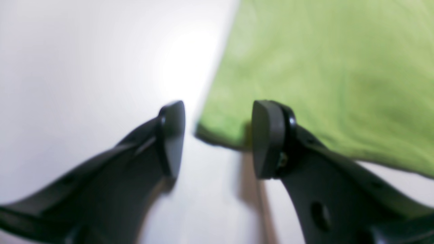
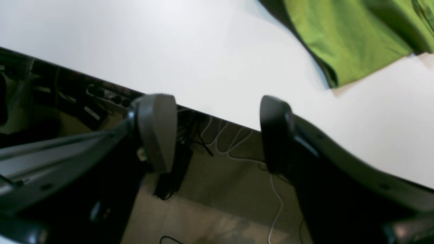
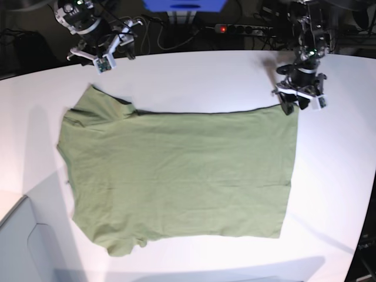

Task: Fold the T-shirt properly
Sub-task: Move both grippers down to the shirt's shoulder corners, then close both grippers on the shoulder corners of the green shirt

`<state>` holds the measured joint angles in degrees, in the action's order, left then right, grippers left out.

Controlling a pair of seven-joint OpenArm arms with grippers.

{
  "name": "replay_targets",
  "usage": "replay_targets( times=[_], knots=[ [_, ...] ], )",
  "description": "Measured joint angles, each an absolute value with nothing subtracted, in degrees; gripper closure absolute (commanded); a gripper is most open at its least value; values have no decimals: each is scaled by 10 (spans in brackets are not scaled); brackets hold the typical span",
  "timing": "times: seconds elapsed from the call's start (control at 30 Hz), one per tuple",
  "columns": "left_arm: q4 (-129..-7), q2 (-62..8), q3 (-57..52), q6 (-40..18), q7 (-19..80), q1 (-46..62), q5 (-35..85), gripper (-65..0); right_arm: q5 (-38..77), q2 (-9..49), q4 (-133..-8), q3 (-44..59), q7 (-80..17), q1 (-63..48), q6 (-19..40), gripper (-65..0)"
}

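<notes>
At the far right corner of a white table (image 3: 194, 73), the left gripper (image 1: 218, 139) was pictured poised over the hem corner of the T-shirt (image 3: 176, 176), its jaws parted wide with nothing between them; one pad sat over bare tabletop, the other over the cloth's edge. The sage-green shirt was shown spread nearly flat across the middle of the table, sleeves toward the base view's left and hem toward its right, a far sleeve slightly rumpled. The right gripper (image 2: 217, 132) was seen hanging off the table's back edge, well apart from the nearest sleeve, jaws likewise spread and empty, cables (image 2: 234, 145) visible on the floor below. A clean first fold was judged to depend on the left jaws being lowered squarely astride the corner so both fabric layers were caught, and on the right arm being brought to the matching shoulder before any lift was made, lest the shirt be dragged askew.
</notes>
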<state>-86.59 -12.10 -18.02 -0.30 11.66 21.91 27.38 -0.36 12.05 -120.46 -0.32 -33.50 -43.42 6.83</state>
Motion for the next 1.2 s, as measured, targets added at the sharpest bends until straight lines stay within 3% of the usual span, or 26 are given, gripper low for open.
replay_targets(
  times=[0.2, 0.3, 0.43, 0.77, 1.2],
  knots=[
    [-858, -124, -181, -2, 116, 218, 275, -282, -3, 121, -1204, -4, -335, -432, 68, -372],
    [-858, -124, -181, -2, 116, 219, 274, -186, -4, 121, -1204, -4, -335, -432, 68, -378],
    [-856, -124, -181, -2, 120, 219, 275, 0, -4, 119, -1204, -4, -337, -416, 68, -379],
    [-857, -123, -183, -3, 119, 222, 281, 0, -1, 118, -1186, 37, -336, -335, 69, -380],
    [-871, -121, -184, -2, 124, 235, 278, 0, -4, 122, -1047, 103, -333, -276, 73, -380]
  ],
)
